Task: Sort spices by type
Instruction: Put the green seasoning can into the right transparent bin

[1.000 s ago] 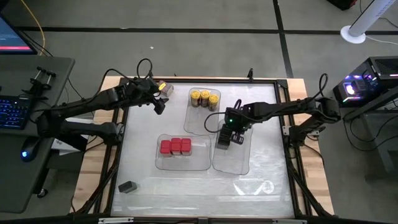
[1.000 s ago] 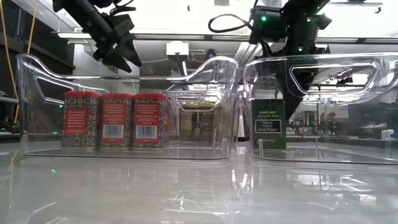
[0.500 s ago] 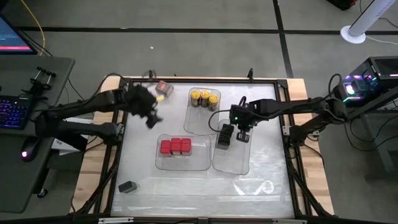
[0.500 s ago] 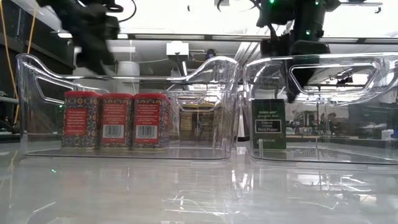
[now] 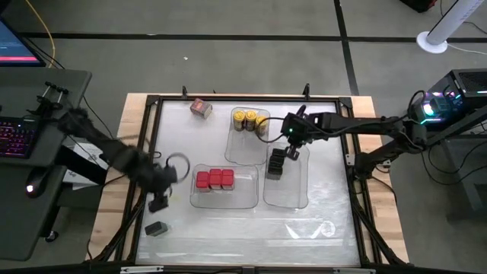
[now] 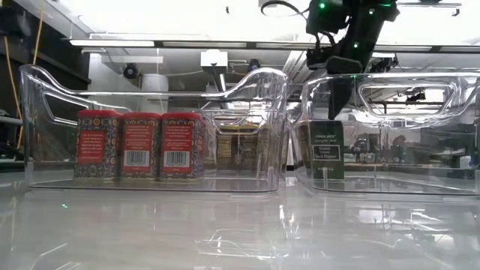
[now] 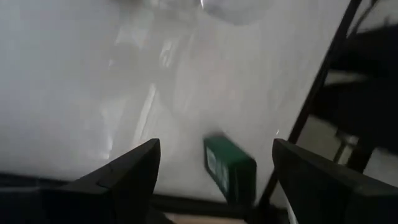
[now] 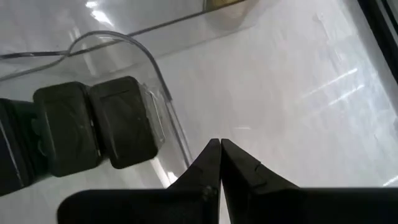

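Three red square-topped spices [image 5: 214, 180] stand in the near-left clear tray [image 5: 243, 199]. Yellow-lidded jars [image 5: 249, 118] stand in the far tray. Dark blocky spices [image 5: 276, 164] [image 8: 93, 130] stand in the right tray. One red container [image 5: 201, 108] rests alone near the far-left corner. A dark block [image 5: 156, 228] [image 7: 230, 168] lies on the table near the left near corner. My left gripper [image 5: 158, 202] [image 7: 214, 168] hovers open just far of that block, one finger to each side of it in the left wrist view. My right gripper [image 5: 294, 149] [image 8: 220, 155] is shut, above the right tray's far end.
The three clear trays fill the table's middle. Their tall walls and handle rims [image 6: 259, 79] stand between the arms. A black frame [image 5: 144, 152] runs around the table. Bare tabletop lies along the near edge [image 5: 304, 236] and on the left side.
My left gripper swung fast from the far-left corner toward the near-left corner, leaving the red container standing at the far left. My right gripper rose out of the right tray and drew back toward the far edge, leaving the dark block in the tray.
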